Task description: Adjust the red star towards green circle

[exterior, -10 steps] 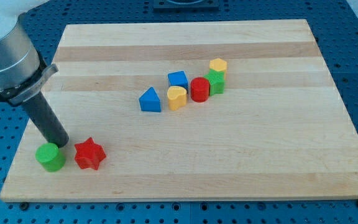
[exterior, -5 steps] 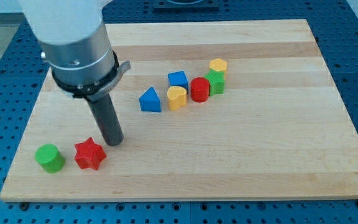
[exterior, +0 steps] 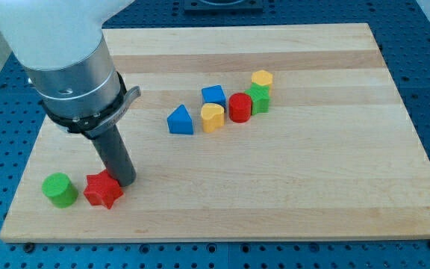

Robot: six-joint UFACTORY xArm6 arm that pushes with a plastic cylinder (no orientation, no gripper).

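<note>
My tip touches the red star at its upper right; the green circle sits just beside the star's left. I have no end effector, so nothing is grasped.

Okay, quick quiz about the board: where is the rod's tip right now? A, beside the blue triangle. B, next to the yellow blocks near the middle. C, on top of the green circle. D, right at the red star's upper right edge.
D: my tip sits against the upper right edge of the red star, with the green circle on the star's other side, toward the view's left.
</note>
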